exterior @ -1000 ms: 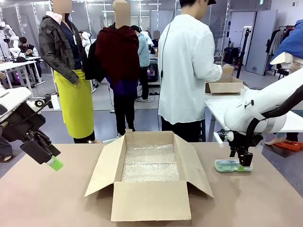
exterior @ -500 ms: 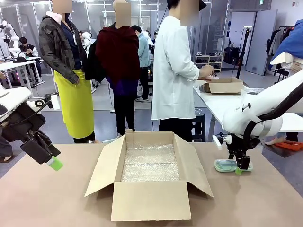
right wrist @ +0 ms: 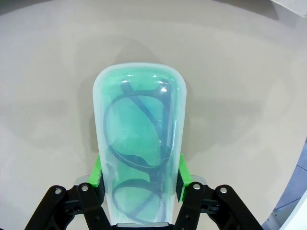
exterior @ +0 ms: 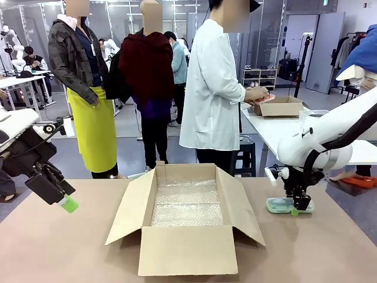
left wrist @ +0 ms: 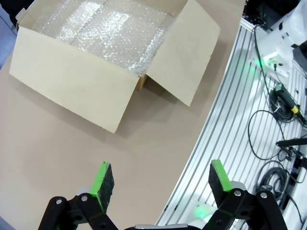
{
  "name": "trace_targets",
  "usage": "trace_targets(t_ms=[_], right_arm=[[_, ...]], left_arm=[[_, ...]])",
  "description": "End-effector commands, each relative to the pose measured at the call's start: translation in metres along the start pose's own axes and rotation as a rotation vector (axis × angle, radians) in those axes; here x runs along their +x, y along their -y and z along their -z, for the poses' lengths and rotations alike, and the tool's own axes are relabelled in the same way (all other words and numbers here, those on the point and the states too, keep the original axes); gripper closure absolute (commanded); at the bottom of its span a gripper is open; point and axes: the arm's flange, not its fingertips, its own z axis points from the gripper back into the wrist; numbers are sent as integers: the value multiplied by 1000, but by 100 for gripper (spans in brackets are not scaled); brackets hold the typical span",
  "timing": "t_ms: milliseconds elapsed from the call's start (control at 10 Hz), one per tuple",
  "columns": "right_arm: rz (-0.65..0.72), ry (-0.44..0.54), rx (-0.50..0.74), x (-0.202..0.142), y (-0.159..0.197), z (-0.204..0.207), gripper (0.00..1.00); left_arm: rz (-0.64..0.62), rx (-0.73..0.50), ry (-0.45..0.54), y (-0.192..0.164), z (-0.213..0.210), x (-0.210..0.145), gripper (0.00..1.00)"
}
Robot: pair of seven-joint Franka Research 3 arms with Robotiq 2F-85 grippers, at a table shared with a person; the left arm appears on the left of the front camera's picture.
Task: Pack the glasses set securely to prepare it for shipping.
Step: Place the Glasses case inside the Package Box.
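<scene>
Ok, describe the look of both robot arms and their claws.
Both arms are glossy white with rounded joints: left arm, right arm, which carries a black cable. Left claw and right claw are black linkages with bolts, tipped by green pads.

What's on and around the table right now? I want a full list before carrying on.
table: one, brown, under everything.
cardboard box: one, brown, flaps open, centre of the table.
bubble wrap: one sheet, clear, lining the box's floor.
mint-green glasses case: one, translucent, dark-framed glasses inside, flat on the table right of the box.
small cardboard box: one, brown, on the white side table behind.
pinkish item: one, by the small box, too small to identify.
person's hand: holding the pinkish item.
left claw: black, green pads, open, empty, over the table's left side.
right claw: black, green pads, shut on the mint-green glasses case.
</scene>
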Motion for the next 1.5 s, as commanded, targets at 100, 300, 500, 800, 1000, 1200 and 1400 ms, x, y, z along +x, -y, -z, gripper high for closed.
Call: trace_targets(t_ms=[100, 300, 500, 800, 1000, 1200, 1400], right_arm=[[8, -6, -15, 6, -6, -28, 50], [22, 8, -19, 14, -18, -84, 50], [95, 29, -10, 28, -27, -135, 50], [112, -44, -49, 81, -40, -171, 50], [132, -55, -81, 145, -40, -183, 50], [139, -54, -107, 223, -34, -177, 50], [128, -68, -116, 284, -29, -160, 50]], left_arm=[[19, -23, 9, 0, -2, -1, 0], [19, -23, 9, 0, -2, -1, 0], [19, -23, 9, 0, -2, -1, 0], [19, -23, 9, 0, -2, -1, 0], [19, -23, 9, 0, -2, -1, 0], [19, -23, 9, 0, -2, -1, 0], [19, -23, 9, 0, -2, -1, 0]])
